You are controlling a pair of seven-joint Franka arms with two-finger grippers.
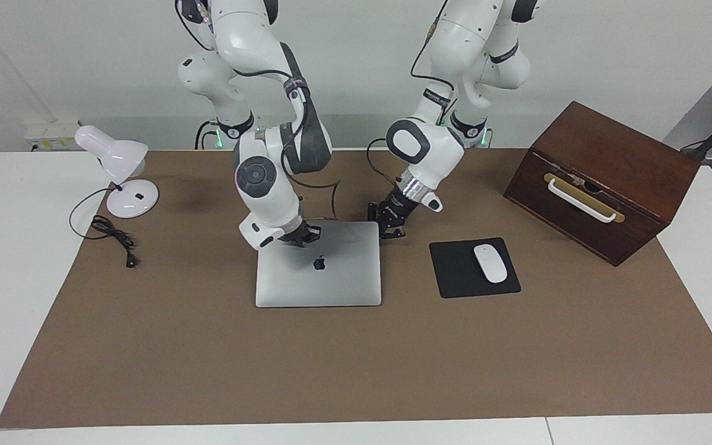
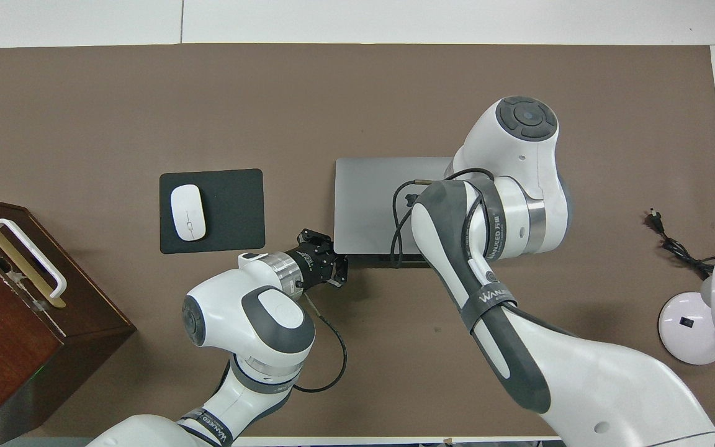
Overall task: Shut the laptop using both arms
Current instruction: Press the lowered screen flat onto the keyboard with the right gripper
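The laptop (image 1: 319,272) stands partly open on the brown mat (image 1: 356,371), a little left of centre in the facing view, its lid up with the dark apple logo showing. The right gripper (image 1: 299,238) sits at the upper left part of the lid in that view, low over the edge nearer the robots and seemingly resting on it; its fingertips are together and it has hold of nothing. In the overhead view this gripper is hidden under the right arm's (image 2: 506,205) own bulky wrist, which covers much of the laptop (image 2: 364,205) there. The left gripper (image 1: 391,232) is just off the lid's upper right corner in the facing view, beside the laptop at the edge nearer the robots; its fingertips are also drawn together on nothing, and whether it touches the corner cannot be told. In the overhead view the left gripper (image 2: 336,271) shows just below the laptop's lower left corner. At right of centre in the facing view a white mouse (image 1: 491,263) rests on a black mouse pad (image 1: 455,272); a wooden box (image 1: 603,179) stands at the upper right and a white lamp (image 1: 118,167) at the upper left.
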